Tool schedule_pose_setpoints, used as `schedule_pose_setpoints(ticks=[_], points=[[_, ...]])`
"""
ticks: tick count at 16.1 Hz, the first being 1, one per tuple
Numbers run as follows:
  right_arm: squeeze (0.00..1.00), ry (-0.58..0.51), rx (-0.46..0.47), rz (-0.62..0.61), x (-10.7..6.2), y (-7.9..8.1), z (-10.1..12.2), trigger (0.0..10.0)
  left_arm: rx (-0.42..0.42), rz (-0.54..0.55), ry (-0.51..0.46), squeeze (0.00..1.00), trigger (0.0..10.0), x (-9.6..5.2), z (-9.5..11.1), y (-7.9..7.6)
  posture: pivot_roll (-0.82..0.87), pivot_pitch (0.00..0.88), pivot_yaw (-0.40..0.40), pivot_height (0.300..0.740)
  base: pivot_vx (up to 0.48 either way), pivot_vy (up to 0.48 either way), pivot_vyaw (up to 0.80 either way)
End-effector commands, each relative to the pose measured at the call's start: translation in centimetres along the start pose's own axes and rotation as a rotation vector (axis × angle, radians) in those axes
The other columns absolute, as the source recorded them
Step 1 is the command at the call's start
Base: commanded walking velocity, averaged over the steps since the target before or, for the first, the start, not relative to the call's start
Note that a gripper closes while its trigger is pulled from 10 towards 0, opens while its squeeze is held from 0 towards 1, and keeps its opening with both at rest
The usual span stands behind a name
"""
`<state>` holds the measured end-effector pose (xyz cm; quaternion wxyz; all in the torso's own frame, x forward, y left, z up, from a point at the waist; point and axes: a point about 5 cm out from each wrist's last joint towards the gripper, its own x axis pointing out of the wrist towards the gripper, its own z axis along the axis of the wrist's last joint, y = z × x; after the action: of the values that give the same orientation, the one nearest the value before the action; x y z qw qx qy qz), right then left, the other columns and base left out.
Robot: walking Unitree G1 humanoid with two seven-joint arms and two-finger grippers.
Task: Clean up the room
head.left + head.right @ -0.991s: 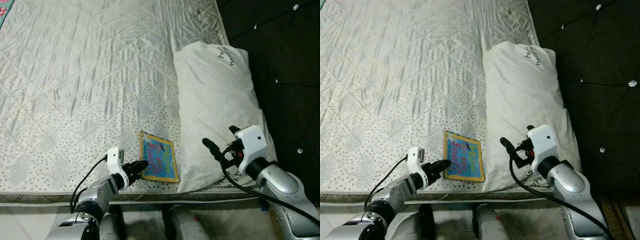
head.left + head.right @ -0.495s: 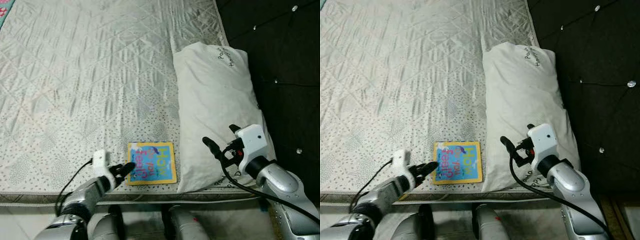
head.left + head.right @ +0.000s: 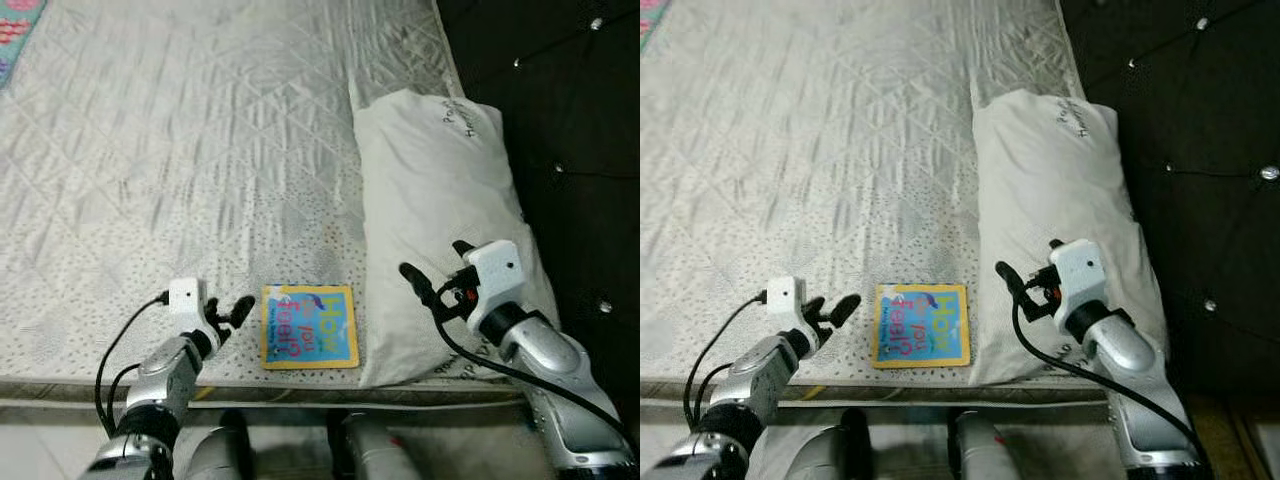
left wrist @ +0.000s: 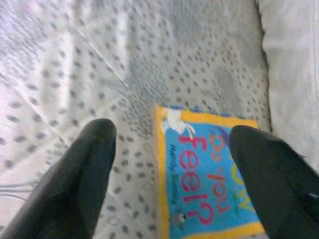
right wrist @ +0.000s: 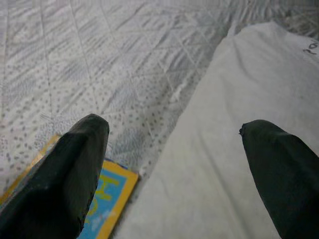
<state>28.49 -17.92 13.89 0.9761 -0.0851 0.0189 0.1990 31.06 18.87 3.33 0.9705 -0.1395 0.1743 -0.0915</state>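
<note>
A thin picture book (image 3: 308, 326) with a yellow border and blue cover lies flat near the front edge of the mattress (image 3: 200, 150). My left gripper (image 3: 228, 312) is open just left of the book, low over the sheet and apart from it. The left wrist view has the book (image 4: 209, 194) ahead between the spread fingers (image 4: 94, 149). My right gripper (image 3: 437, 262) hovers open over the lower part of the white pillow (image 3: 430, 190), holding nothing. In the right wrist view the pillow (image 5: 224, 149) and a corner of the book (image 5: 107, 199) lie below it.
A dark tufted headboard (image 3: 570, 120) runs along the right side behind the pillow. The mattress front edge (image 3: 300, 385) is right below the book, with my legs under it. A colourful cloth (image 3: 15, 25) peeks in at the far top left.
The book has turned from tilted to square with the bed edge and slid slightly left. My left gripper has drawn back to the left off the book's edge. The right arm barely moved.
</note>
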Motion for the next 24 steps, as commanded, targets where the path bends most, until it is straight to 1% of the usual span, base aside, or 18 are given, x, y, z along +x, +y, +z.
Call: schedule_pose_setpoints(ticks=[1, 2, 3, 4, 5, 6, 7, 9, 10, 11, 12, 13, 14, 15, 17, 18, 21, 24], points=[[0.0, 0.015, 0.01, -0.008, 0.0, 0.2, -0.7, 10.0, 0.021, 0.011, 0.016, 1.0, 10.0, -0.8, -1.2, -0.2, -0.22, 0.225, -0.038, 0.74, 0.0, 0.0, 0.0], [0.0, 0.012, 0.016, -0.008, 0.2, 0.3, -0.8, 10.0, 0.032, 0.012, -0.003, 1.0, 10.0, -1.2, -1.0, -0.4, -0.22, 0.222, -0.036, 0.74, 0.0, 0.0, 0.0], [0.0, 0.001, 0.03, -0.004, 0.8, 0.8, -1.0, 10.0, 0.082, 0.026, -0.047, 1.0, 10.0, -2.6, -0.7, -1.0, -0.19, 0.202, -0.029, 0.74, 0.0, 0.0, 0.0], [0.0, -0.002, 0.032, -0.004, 1.0, 0.9, -1.0, 10.0, 0.11, 0.022, -0.054, 1.0, 10.0, -3.0, -0.6, -1.2, -0.18, 0.199, -0.03, 0.74, 0.0, 0.0, 0.0], [0.0, -0.008, 0.042, -0.005, 1.6, 1.1, -1.1, 10.0, 0.232, -0.03, -0.057, 1.0, 10.0, -4.3, -0.4, -2.0, -0.15, 0.184, -0.028, 0.74, 0.0, 0.0, 0.0], [0.0, -0.01, 0.045, -0.001, 1.7, 1.3, -1.2, 10.0, 0.258, -0.039, -0.054, 1.0, 10.0, -4.9, -0.2, -2.0, -0.15, 0.177, -0.026, 0.74, 0.0, 0.0, 0.0], [0.0, -0.01, 0.045, 0.0, 1.8, 1.3, -1.2, 10.0, 0.266, -0.047, -0.056, 1.0, 10.0, -5.2, 0.0, -2.1, -0.14, 0.167, -0.023, 0.74, 0.0, 0.0, 0.0], [0.0, -0.001, 0.055, 0.003, 2.4, 1.7, -1.6, 10.0, 0.333, -0.049, -0.064, 1.0, 10.0, -6.4, 0.7, -2.2, -0.09, 0.141, -0.028, 0.74, 0.0, 0.0, 0.0], [0.0, 0.026, 0.044, 0.001, 2.5, 1.8, -2.1, 10.0, 0.381, -0.062, -0.052, 1.0, 10.0, -7.0, 0.8, -2.4, -0.08, 0.131, -0.032, 0.74, 0.0, 0.0, 0.0], [0.0, 0.055, 0.059, 0.014, 2.4, 2.0, -2.6, 10.0, 0.403, -0.077, -0.049, 1.0, 10.0, -7.5, 0.9, -2.9, -0.07, 0.121, -0.039, 0.74, 0.0, 0.0, 0.0], [0.0, 0.089, 0.06, 0.045, 1.8, 2.2, -3.3, 10.0, 0.433, -0.097, -0.083, 1.0, 10.0, -8.1, 1.3, -3.7, -0.05, 0.103, -0.042, 0.74, 0.0, 0.0, 0.0], [0.0, 0.112, 0.053, 0.043, 1.3, 1.9, -3.9, 10.0, 0.386, -0.099, -0.122, 1.0, 10.0, -8.0, 1.5, -4.5, -0.06, 0.083, -0.043, 0.74, 0.0, 0.0, 0.0], [0.0, 0.117, 0.051, 0.041, 1.3, 1.9, -4.0, 10.0, 0.371, -0.098, -0.13, 1.0, 10.0, -8.0, 1.6, -4.7, -0.06, 0.083, -0.043, 0.74, 0.0, 0.0, 0.0], [0.0, 0.139, 0.035, 0.033, 1.2, 1.7, -4.5, 10.0, 0.362, -0.065, -0.151, 1.0, 10.0, -8.0, 1.5, -5.1, -0.07, 0.054, -0.039, 0.74, 0.0, 0.0, 0.0], [0.0, 0.166, 0.026, 0.037, 0.9, 1.6, -4.8, 10.0, 0.302, -0.034, -0.169, 1.0, 10.0, -8.2, 1.4, -5.6, -0.08, 0.033, -0.035, 0.74, 0.0, 0.0, 0.0], [0.0, 0.185, 0.026, 0.043, 0.6, 1.7, -5.2, 10.0, 0.277, -0.013, -0.171, 1.0, 10.0, -8.4, 1.3, -5.5, -0.08, 0.02, -0.034, 0.74, 0.0, 0.0, 0.0], [0.0, 0.218, 0.03, 0.047, -0.3, 1.6, -5.9, 10.0, 0.264, 0.064, -0.167, 1.0, 10.0, -8.8, 1.1, -4.4, -0.07, 0.009, -0.03, 0.74, 0.0, 0.0, 0.0], [0.0, 0.233, 0.048, 0.038, -0.3, 2.0, -6.5, 10.0, 0.273, 0.069, -0.151, 1.0, 10.0, -8.9, 0.5, -4.7, -0.07, 0.0, -0.023, 0.74, 0.0, 0.0, 0.0]])
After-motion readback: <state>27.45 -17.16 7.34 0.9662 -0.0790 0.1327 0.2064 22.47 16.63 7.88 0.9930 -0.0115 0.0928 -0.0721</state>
